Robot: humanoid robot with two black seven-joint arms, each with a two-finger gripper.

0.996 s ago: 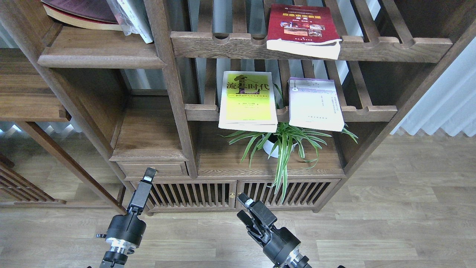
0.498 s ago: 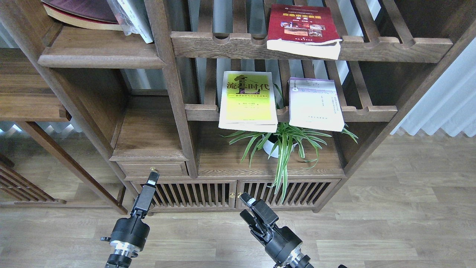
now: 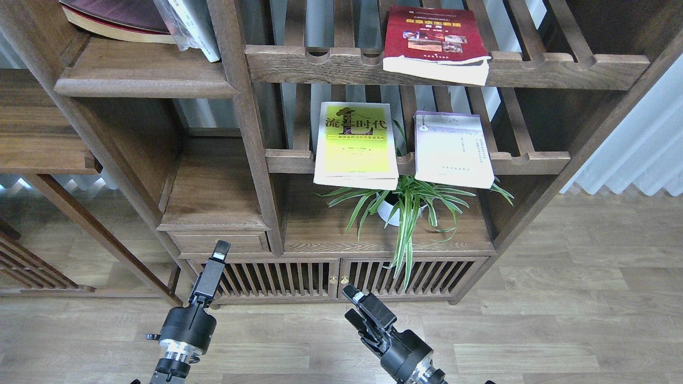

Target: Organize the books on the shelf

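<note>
Two hands low before the cabinet, left hand [image 3: 220, 249] and right hand [image 3: 352, 298] both empty, finger spread unclear.

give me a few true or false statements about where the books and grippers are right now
1. The dark red book with yellow title lies on the upper slatted rack. True.
2. The yellow-green book with black Chinese title lies to the right of the white book with lavender top band. False: it lies to its left.
3. The left gripper holds a book. False: it holds nothing, low by the slatted cabinet doors.
4. A potted green plant stands below the two lower books. True.
5. The right gripper touches the plant. False: it is apart, lower.
</note>
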